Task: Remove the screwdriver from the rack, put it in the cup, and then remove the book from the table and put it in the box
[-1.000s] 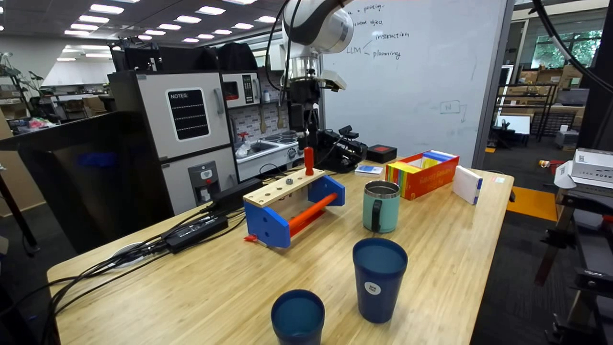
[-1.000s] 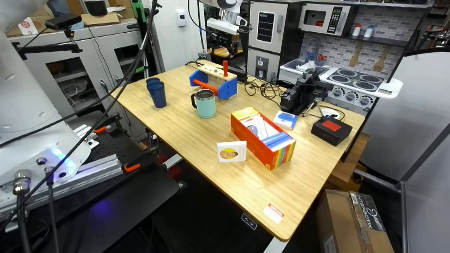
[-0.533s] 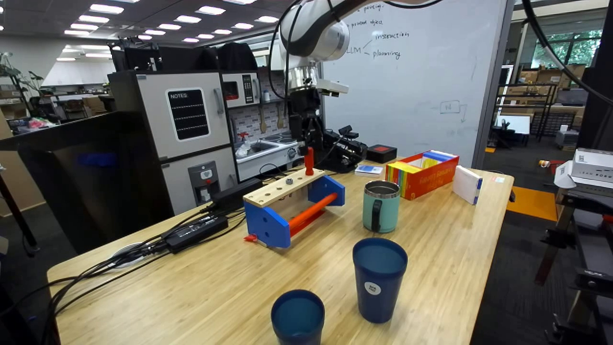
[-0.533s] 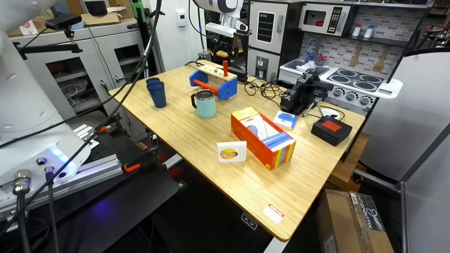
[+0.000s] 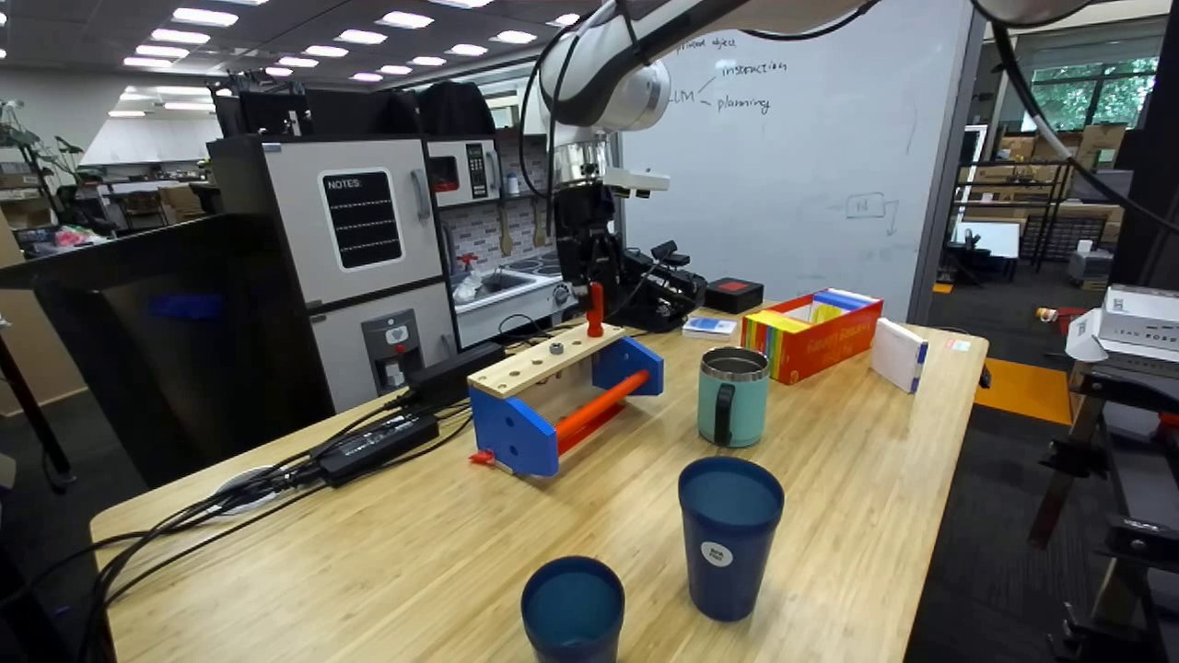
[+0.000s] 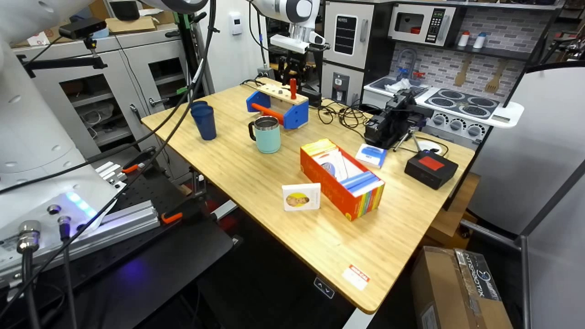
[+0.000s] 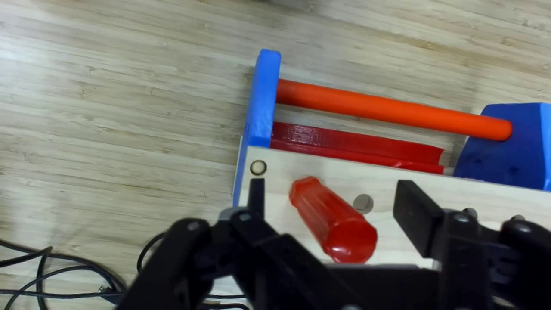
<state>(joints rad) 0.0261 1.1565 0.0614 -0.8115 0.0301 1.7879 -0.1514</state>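
The screwdriver (image 5: 595, 310) stands upright in the wooden top of the blue-sided rack (image 5: 516, 376). Only its red handle shows; its shaft is hidden. In the wrist view my gripper (image 7: 333, 200) is open around the screwdriver (image 7: 329, 219), one finger on each side and a gap left and right of the handle. The teal cup (image 6: 268, 137), black handle on its side, sits beside the rack. A thin white book (image 6: 301, 197) is propped upright on the table, close to the long red box (image 6: 336, 194), which has books inside.
Two dark blue cups (image 5: 732, 539) occupy the near table in an exterior view. Black cables and a power brick (image 5: 378, 447) lie behind the rack. A black device (image 6: 397, 119), a small blue-white pack (image 6: 371, 155) and a black box (image 6: 430, 169) stand further along.
My gripper has come down, so its fingers are now level with the upper part of the screwdriver's handle. The screwdriver, rack, cup, book and box have stayed in place.
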